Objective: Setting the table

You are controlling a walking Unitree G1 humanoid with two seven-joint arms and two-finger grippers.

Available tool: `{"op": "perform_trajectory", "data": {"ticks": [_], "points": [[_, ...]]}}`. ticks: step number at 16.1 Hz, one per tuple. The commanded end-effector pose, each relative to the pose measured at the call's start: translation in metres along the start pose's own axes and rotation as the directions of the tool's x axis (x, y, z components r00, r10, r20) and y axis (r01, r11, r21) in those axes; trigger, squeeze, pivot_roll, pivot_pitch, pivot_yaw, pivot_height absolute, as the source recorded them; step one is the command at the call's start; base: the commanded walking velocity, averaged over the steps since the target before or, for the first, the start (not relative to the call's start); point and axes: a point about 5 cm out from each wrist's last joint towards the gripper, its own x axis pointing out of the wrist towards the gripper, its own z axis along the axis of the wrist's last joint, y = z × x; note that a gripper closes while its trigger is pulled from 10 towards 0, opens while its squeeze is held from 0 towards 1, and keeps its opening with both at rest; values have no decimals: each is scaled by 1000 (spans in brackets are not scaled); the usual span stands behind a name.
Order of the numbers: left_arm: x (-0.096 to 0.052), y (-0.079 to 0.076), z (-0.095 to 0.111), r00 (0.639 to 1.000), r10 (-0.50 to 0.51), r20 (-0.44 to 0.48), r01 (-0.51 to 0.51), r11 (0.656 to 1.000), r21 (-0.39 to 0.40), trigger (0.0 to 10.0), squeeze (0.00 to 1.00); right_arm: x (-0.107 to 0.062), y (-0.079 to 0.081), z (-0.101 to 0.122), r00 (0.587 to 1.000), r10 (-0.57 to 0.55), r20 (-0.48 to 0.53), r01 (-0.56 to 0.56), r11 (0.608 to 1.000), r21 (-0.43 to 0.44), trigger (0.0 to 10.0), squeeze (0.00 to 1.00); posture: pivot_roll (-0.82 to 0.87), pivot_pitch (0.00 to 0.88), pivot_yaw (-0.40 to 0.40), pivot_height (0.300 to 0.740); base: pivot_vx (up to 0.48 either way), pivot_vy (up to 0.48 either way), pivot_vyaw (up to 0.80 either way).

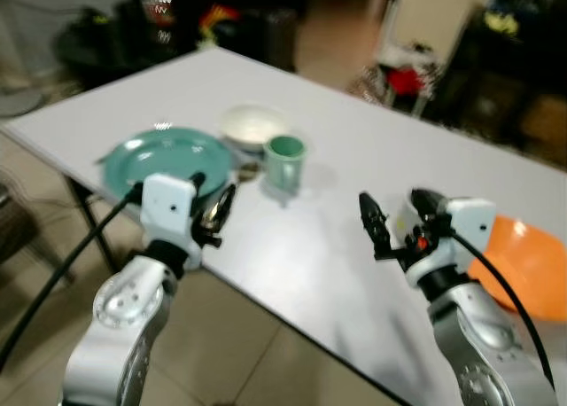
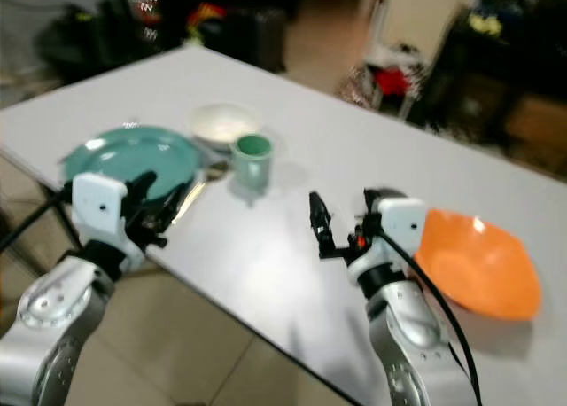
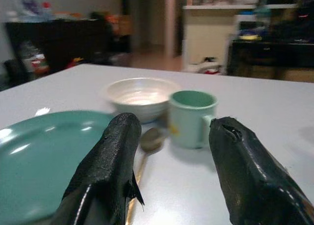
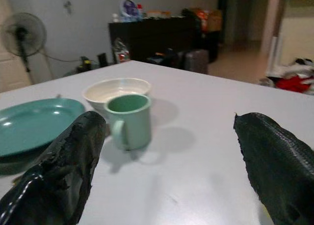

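Note:
On the white table (image 1: 354, 149), a teal plate (image 1: 164, 158) lies near the left front edge. A white bowl (image 1: 252, 125) sits behind it, and a green mug (image 1: 284, 160) stands to the bowl's right. A metal spoon (image 3: 149, 139) lies between the plate and the mug. An orange bowl (image 1: 532, 264) rests at the right edge. My left gripper (image 1: 213, 198) hovers open at the plate's near right rim, its fingers pointing at the spoon and mug. My right gripper (image 1: 396, 213) is open and holds nothing, near a white mug between the green mug and the orange bowl.
The table's front edge runs diagonally, with tiled floor (image 1: 257, 353) below it. Dark furniture and clutter (image 1: 177, 20) stand beyond the far side. A standing fan (image 4: 22, 36) is by the wall. A white mug stands between the green mug and the orange bowl.

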Motion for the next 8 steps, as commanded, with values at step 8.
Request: {"op": "perform_trajectory", "data": {"ticks": [8], "points": [[1, 1, 2, 999, -29, -39, 34, 992, 122, 10000, 0, -6, -17, -8, 991, -136, -6, 135, 988, -80, 10000, 1000, 63, 0, -23, 740, 0, 0, 800]]}}
